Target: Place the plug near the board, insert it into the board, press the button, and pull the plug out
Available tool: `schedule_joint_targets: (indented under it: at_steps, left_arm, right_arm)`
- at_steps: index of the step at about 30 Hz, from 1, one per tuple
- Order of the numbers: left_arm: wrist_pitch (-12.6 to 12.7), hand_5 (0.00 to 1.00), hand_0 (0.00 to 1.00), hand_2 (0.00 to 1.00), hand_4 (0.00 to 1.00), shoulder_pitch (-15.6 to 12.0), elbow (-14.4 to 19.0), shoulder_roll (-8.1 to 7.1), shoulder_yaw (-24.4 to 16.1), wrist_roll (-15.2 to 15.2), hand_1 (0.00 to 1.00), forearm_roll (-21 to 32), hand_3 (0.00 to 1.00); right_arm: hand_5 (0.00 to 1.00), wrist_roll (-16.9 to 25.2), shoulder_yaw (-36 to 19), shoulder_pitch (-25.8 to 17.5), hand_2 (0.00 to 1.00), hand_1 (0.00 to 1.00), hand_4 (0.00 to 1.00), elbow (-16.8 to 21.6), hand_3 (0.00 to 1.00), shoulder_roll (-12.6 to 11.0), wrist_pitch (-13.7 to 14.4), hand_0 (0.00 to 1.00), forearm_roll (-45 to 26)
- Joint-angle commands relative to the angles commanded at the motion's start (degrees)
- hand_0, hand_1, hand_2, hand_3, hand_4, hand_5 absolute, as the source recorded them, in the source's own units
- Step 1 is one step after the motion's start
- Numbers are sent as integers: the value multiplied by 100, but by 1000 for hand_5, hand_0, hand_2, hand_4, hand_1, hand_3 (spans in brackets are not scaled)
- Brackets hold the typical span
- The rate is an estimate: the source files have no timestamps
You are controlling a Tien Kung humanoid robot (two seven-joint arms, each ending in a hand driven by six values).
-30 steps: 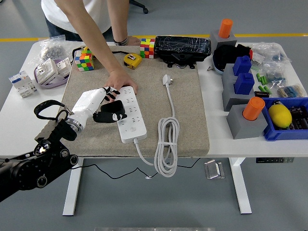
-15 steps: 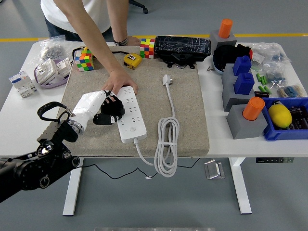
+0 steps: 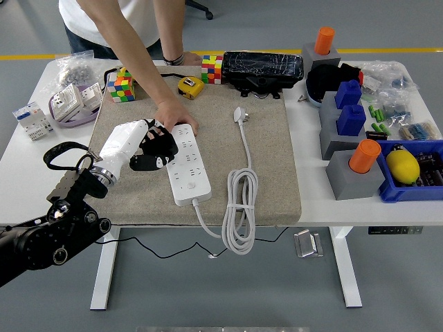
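Collision threatens: your left hand (image 3: 154, 146), fingers loosely curled and holding a black plug, hovers beside a person's hand (image 3: 176, 119) steadying the long white plastic power strip (image 3: 188, 163). Reaching across could shove it.

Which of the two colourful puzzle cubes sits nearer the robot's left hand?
The cube at the mat's far-left corner, beside the person's forearm; the other cube sits farther right.
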State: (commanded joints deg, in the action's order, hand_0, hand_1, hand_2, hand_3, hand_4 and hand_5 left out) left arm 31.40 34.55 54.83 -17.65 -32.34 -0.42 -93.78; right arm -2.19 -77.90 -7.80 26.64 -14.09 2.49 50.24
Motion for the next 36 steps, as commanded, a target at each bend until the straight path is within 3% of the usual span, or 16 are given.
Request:
schedule_joint_targets:
  at_steps: [10,16,17,22,23,28,29,34,36]
  left_arm:
    - [73,2,307,384,681,40,-588,-138,-70,-97,382,148,539]
    - [9,2,330,419,677,18,-758,-135,-61,-92,414,246,548]
    - [-11,3,420,547,752,21,-769,-133,-61,-76,504,252,576]
    - [-131,3,420,547,752,30,-807,-124,-18,-13,504,289,576]
    - [-148,124,549,597,913,27,-802,-127,-14,-3,623,287,615]
    - [-240,124,549,597,913,25,-777,-143,-6,93,623,198,615]
    - [-238,218,620,713,998,21,-767,-150,-13,95,705,175,746]
    - [-293,218,620,713,998,-8,-726,-184,-53,147,705,119,746]
    - [-257,275,619,725,998,-74,-653,-202,-169,100,718,101,755]
  right_arm:
    - [582,-3,-54,17,643,678,972,0,562,45,-1,611,-1]
    - [582,-5,-49,19,643,678,972,2,562,44,-2,612,1]
    - [582,-5,-49,24,643,678,972,3,562,42,-2,611,2]
    - [582,-6,-55,46,643,678,972,15,562,36,-3,611,1]
    - [582,-6,-55,49,643,679,972,21,562,32,-3,611,-1]
    - [582,-7,-36,59,643,679,972,34,562,5,-3,611,-1]
    - [582,-7,-32,62,643,677,972,37,562,-1,-3,612,-2]
    - [582,-7,3,68,643,677,972,34,562,-30,-4,612,-5]
    - [582,-4,15,72,643,678,972,43,562,-42,-3,611,-8]
